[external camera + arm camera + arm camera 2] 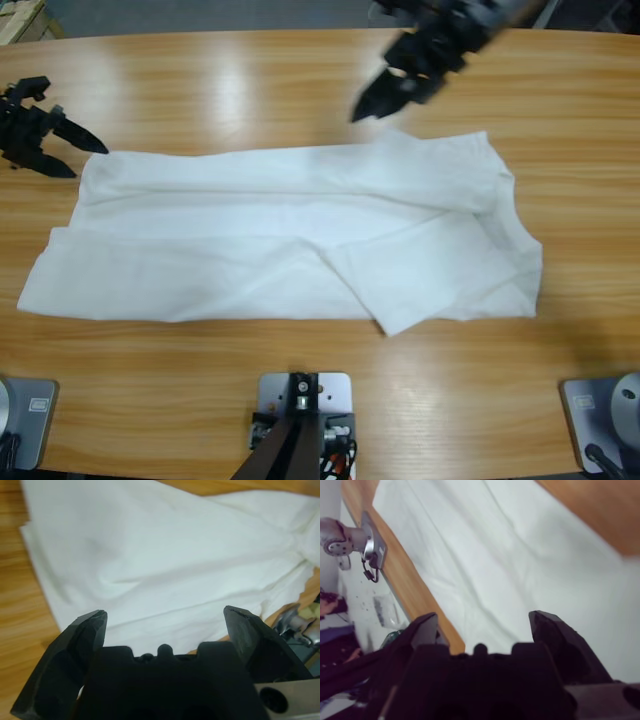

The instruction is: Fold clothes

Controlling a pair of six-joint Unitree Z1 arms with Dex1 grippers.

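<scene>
White T-shirt [290, 240] lies partly folded lengthwise across middle of wooden tabletop [200, 80]. Left end effector [165, 622] gapes wide, empty, above shirt. Right end effector [482, 625] likewise spread, holding nothing, probably hovering over cloth.

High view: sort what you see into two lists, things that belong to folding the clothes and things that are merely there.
Belongs to the job:
- white T-shirt, lying on the table
- left gripper, open, at one end of the shirt
- right gripper, open, by the shirt's far edge

Merely there:
- wooden table
</scene>
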